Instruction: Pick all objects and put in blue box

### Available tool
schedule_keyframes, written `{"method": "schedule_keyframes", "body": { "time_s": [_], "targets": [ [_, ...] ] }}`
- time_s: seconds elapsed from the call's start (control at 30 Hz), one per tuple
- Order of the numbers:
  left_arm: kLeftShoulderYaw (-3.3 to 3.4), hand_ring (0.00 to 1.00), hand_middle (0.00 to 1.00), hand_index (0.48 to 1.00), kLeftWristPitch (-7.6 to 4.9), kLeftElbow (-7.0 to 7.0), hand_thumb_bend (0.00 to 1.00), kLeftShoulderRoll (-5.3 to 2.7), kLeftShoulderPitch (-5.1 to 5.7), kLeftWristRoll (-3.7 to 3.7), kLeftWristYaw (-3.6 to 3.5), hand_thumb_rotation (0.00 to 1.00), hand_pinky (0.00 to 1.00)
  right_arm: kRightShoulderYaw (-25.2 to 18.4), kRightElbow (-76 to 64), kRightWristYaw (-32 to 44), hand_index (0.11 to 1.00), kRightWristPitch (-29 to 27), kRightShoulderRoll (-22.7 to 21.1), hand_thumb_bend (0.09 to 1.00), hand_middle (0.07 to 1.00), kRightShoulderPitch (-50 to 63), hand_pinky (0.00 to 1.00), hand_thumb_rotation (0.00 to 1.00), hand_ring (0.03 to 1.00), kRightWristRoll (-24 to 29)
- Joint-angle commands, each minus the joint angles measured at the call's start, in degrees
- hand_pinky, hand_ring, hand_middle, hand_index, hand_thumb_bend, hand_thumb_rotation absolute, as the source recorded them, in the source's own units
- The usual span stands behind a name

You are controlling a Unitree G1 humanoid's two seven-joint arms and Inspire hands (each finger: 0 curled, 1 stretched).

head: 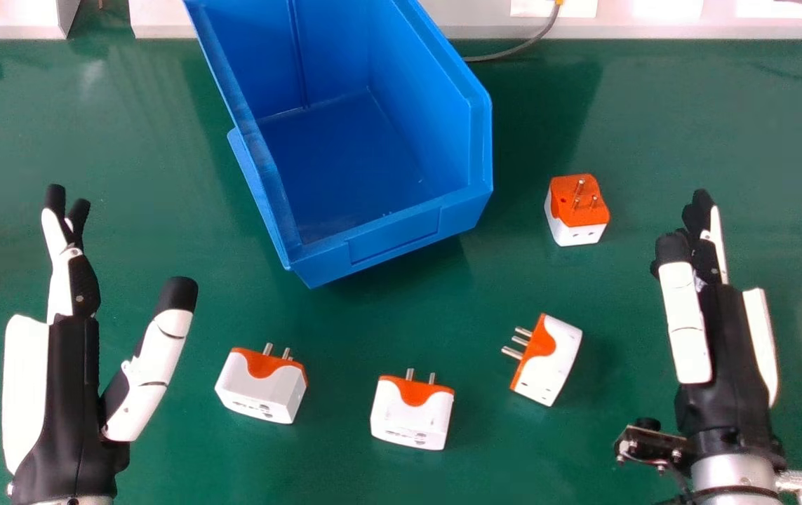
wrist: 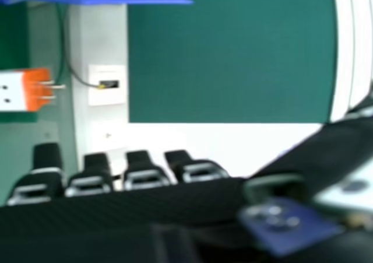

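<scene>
Left hand (head: 72, 379) and right hand (head: 722, 351): both released. Adapter (head: 553, 361), prongs (head: 512, 352) toward nine o'clock: may twist free if pinched off-centre.

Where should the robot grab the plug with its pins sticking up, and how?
Probably by the white sides of the plug, below its orange top, with the right hand coming in from the right. Its pins point up, so a sideways pinch should miss them, and the flat sides should give a good hold.

Blue box (head: 393, 240) partly off-frame
</scene>
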Motion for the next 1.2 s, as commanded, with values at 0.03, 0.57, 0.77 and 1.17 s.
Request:
{"method": "schedule_keyframes", "body": {
  "time_s": [0.03, 0.57, 0.77, 1.17],
  "targets": [
    [0.09, 1.0, 1.0, 1.0, -0.72, -1.26, 0.63, -0.09, 0.64, -0.83, 0.78, 0.91, 1.0, 0.6, -2.0, -0.9, 0.977, -1.1, -0.8, 0.448, 1.0, 1.2, 0.91, 1.0, 0.997, -2.0],
    [0.09, 1.0, 1.0, 1.0, -0.6, -2.33, 0.63, -0.09, 2.23, -2.06, 0.2, 0.9, 1.0, 4.3, 5.3, -5.2, 0.951, -7.7, -6.6, 0.553, 0.976, 3.0, 0.87, 0.9, 0.957, -13.5],
    [0.03, 1.0, 1.0, 1.0, -0.23, -3.1, 0.62, 0.01, 2.55, -2.55, -0.21, 0.9, 1.0, 6.3, 10.8, -8.5, 0.95, -10.0, -9.9, 0.577, 0.969, 0.8, 0.84, 0.85, 0.95, -18.7],
    [0.35, 1.0, 1.0, 1.0, 1.05, -4.4, 0.62, 0.42, 3.19, -2.33, -0.48, 0.91, 1.0, 9.2, 19.8, -12.6, 0.926, -8.7, -13.8, 0.605, 0.953, -4.3, 0.81, 0.72, 0.936, -23.8]
  ]
}}
